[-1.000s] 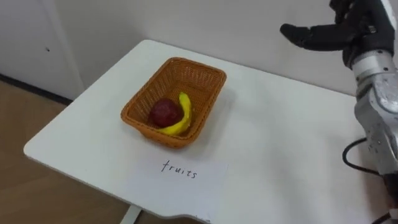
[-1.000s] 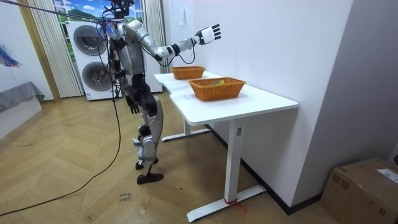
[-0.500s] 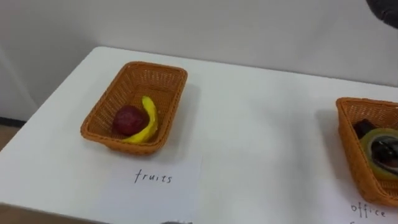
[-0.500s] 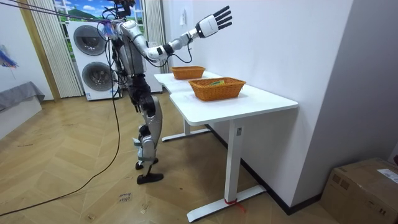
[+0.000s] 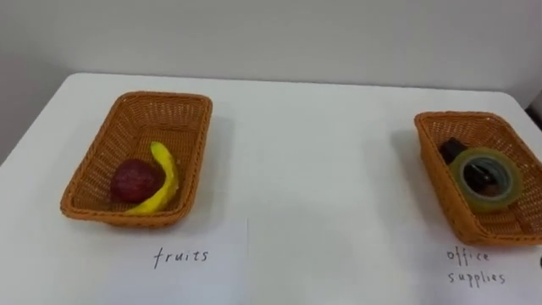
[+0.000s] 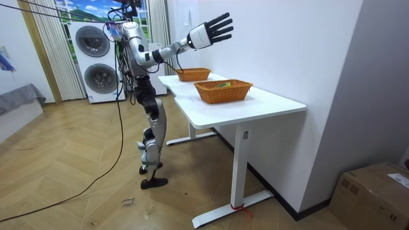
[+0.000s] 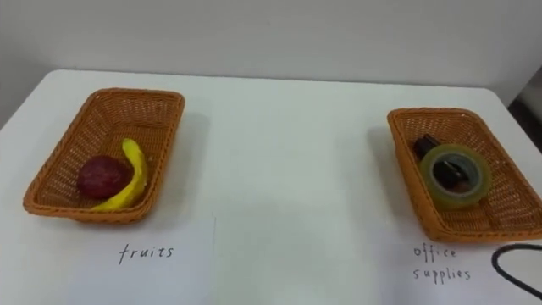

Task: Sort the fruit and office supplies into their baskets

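While the robot stands on the wood floor (image 6: pixel 77 172) at the white table's (image 5: pixel 322 186) end by stacked washing machines (image 6: pixel 96 61), its right hand (image 6: pixel 208 33) is raised, fingers spread and empty. I cannot tell the state of the left hand (image 6: pixel 137 97), low at its hip. A banana (image 5: pixel 163 174) and red fruit (image 5: pixel 134 180) lie in the left wicker basket (image 5: pixel 161 98). A tape roll (image 5: pixel 464 180) lies in the right basket (image 5: pixel 434 165).

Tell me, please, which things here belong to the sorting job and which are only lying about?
Job: left basket with banana and red fruit; right basket with tape roll and dark item; paper labels; white table; raised open right hand.
Lying about: washing machines, cardboard box, curtain.
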Tool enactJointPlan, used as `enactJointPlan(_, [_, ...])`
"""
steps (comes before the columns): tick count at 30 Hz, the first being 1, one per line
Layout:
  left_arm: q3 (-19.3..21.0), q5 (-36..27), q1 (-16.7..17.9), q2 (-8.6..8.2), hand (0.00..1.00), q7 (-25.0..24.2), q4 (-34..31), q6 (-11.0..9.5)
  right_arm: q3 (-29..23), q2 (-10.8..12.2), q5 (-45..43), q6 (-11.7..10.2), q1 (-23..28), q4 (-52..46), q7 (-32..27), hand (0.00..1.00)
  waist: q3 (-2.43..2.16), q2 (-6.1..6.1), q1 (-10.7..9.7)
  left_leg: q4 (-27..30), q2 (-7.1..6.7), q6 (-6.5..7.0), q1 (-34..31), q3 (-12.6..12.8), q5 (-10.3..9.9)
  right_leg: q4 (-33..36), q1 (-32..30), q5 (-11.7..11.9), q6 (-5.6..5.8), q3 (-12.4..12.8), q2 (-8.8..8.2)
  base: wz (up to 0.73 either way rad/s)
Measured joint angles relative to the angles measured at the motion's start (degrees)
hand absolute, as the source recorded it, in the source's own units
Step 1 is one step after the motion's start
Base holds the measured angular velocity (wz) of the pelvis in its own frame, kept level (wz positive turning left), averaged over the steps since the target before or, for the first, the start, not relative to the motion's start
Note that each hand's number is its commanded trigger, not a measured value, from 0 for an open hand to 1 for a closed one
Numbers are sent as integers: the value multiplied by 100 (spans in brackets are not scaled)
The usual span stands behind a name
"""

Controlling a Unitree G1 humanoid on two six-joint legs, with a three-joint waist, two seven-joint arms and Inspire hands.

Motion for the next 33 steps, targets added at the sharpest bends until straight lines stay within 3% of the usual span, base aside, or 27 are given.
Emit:
enactJointPlan(7, [196,-161,-19,-9,0,94,7,-173,-347,1,218,-18,649,55,-689,0,-1,-12,-63,-45,37,-2,-16,278,0,52,-175,0,-1,247,35,-19])
enactJointPlan(11, [205,-186,-41,6,0,237,-8,-212,-358,38,456,-218,958,627,-1143,0,-1,-58,-103,-47,48,-13,2,326,-15,11,-171,5,-8,322,58,-10])
enactJointPlan(17, [221,-219,-45,-54,0,459,-8,-248,-571,613,1054,-328,1441,1959,-1538,0,-30,-35,-101,-58,48,-18,-24,298,-23,-39,-175,5,-8,344,63,1])
enactJointPlan(20, [314,-287,-57,-163,0,485,7,-257,-567,850,1215,-332,1577,2657,-1679,0,-43,86,-107,-110,45,-19,24,314,-23,-36,-164,4,-8,371,66,-3])
enactJointPlan(26, [448,-299,-167,-206,0,552,-5,-268,-518,1219,1673,-383,1949,3811,-1762,0,-30,125,-89,-137,43,-27,29,310,-19,-41,-173,-17,-16,378,69,0])
enactJointPlan(33, [402,-702,-303,-249,0,561,145,-442,-51,1807,2097,-473,2199,4528,-1641,0,1,171,-41,-139,44,-26,33,383,-31,-22,-229,-28,-8,520,80,-8])
